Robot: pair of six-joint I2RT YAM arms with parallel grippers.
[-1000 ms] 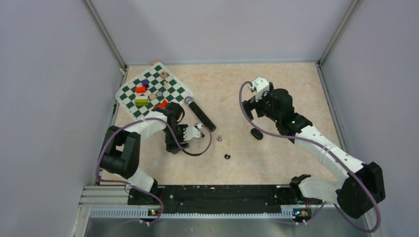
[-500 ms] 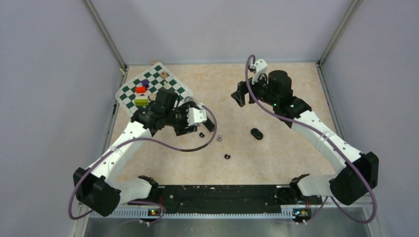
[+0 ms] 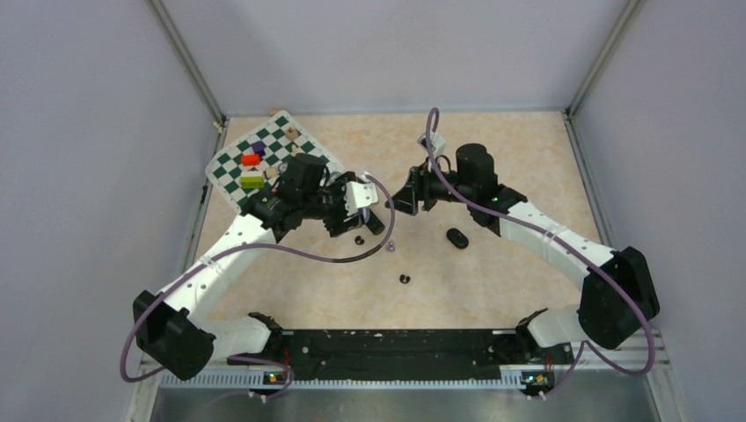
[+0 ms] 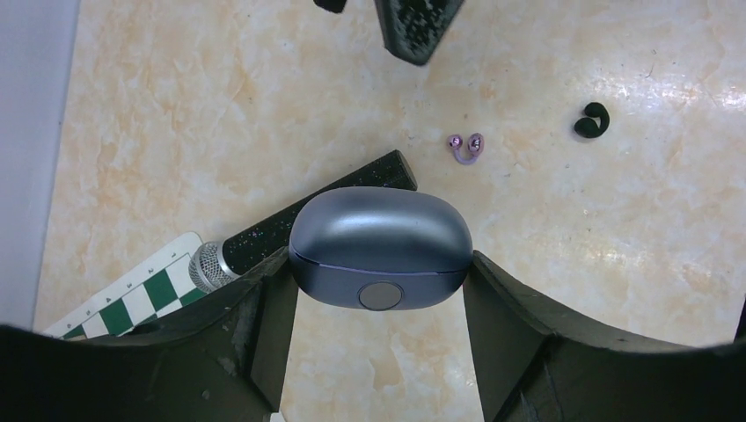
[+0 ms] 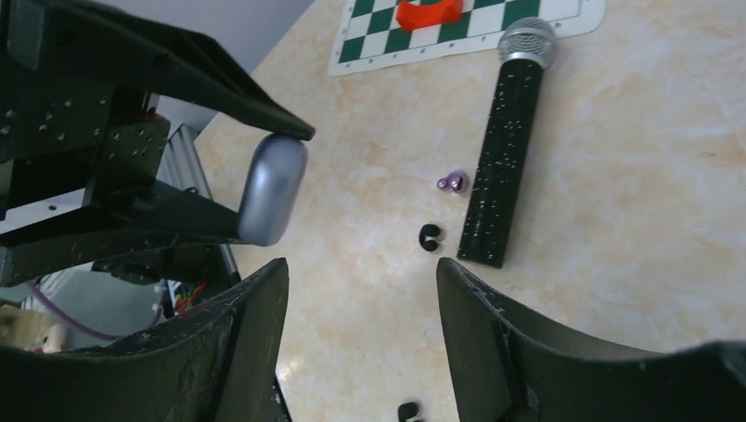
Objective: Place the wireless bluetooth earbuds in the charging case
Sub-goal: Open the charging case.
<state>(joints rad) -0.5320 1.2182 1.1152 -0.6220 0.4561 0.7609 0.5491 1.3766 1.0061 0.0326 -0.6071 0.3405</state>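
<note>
Centrally in the left wrist view, the left gripper [image 4: 378, 264] clamps the case [image 4: 380, 242] by its ends, long axis horizontal. Purple bud [image 4: 466, 147] and black bud [image 4: 592, 120] lie on the table at upper right. Right gripper [image 5: 361, 268] gapes, empty.

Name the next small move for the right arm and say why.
Probably ease the right gripper toward the charging case to open its lid: the left gripper holds it raised and closed, the right jaws are apart and empty, and the earbuds lie loose on the table.
</note>
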